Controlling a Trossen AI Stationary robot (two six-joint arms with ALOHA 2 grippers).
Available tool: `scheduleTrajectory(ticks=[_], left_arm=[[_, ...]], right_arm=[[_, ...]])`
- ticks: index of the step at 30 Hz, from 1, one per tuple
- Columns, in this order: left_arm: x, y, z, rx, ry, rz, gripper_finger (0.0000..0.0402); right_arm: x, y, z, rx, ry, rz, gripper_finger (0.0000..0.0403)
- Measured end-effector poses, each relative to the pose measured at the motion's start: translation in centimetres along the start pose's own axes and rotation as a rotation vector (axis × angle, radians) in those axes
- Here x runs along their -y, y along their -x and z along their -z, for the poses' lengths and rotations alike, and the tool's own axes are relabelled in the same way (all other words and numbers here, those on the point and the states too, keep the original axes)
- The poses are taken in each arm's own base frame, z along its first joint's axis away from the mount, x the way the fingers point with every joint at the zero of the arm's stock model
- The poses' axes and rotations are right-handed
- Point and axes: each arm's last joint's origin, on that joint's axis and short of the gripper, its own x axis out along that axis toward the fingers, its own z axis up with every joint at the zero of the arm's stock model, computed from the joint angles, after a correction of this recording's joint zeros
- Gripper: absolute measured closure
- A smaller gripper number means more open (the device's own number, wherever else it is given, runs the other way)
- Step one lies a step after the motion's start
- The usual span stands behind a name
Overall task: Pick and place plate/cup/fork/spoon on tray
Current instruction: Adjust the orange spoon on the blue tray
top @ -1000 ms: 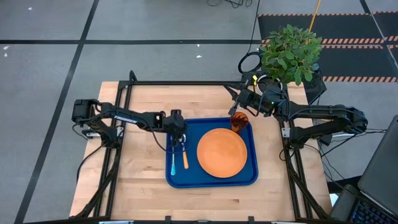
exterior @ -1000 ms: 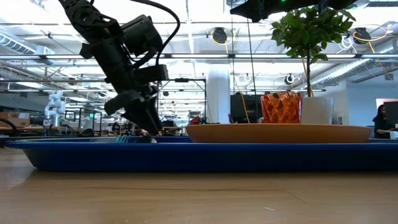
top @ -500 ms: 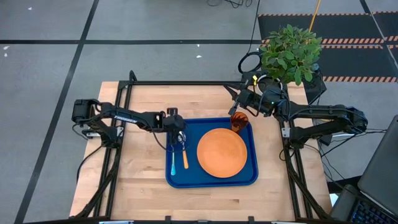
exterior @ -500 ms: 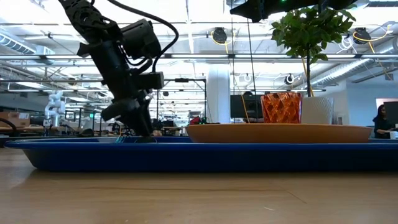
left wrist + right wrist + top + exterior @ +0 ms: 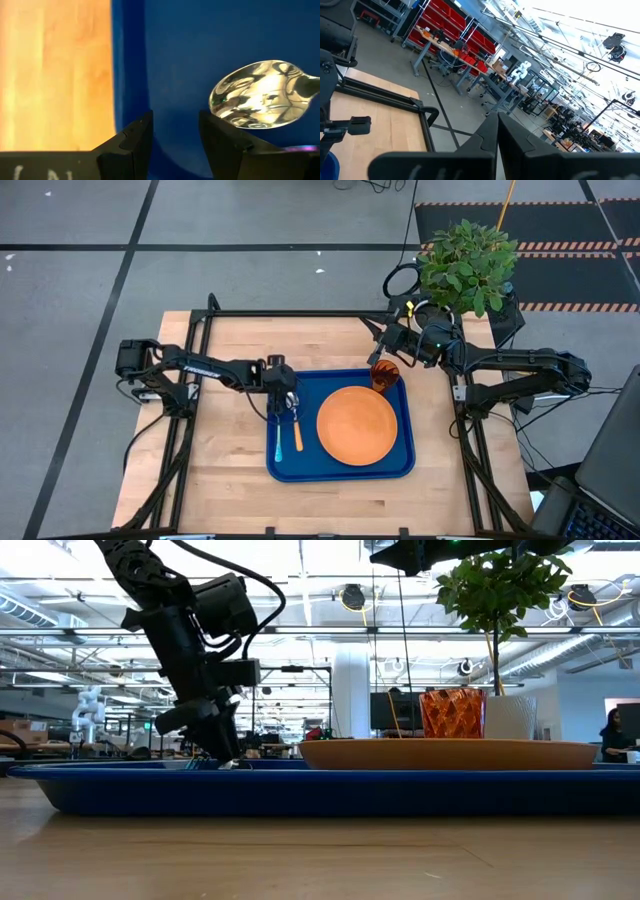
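Observation:
The blue tray (image 5: 340, 472) lies on the wooden table. On it are the orange plate (image 5: 357, 424), the dark orange-red cup (image 5: 385, 374) upright at its far right corner, and, side by side along its left part, the light-blue fork (image 5: 278, 443) and the spoon (image 5: 297, 435). My left gripper (image 5: 281, 395) is low over the tray's far left part, open and empty. In the left wrist view the spoon's silver bowl (image 5: 260, 95) lies just beside the left gripper (image 5: 175, 135). My right gripper (image 5: 384, 345) is shut and empty, raised just beyond the cup.
A potted green plant (image 5: 466, 265) in a white pot stands off the table's far right corner, close behind my right arm. Bare wood shows left of the tray (image 5: 220, 450) and along the near edge.
My left gripper has drawn back a little from the spoon and fork toward the table's left edge. The spoon and fork stay lying on the tray.

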Motion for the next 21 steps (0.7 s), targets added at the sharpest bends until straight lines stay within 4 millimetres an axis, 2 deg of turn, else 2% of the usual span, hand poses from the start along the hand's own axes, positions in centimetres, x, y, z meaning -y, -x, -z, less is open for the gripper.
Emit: scheduleTrajectory(ticks=[21], left_arm=[[0.09,0.04,-0.63,0.077,0.01,0.06,0.0241]], right_arm=[[0.01,0.0,-0.01,0.0,0.0,0.001,0.0401]])
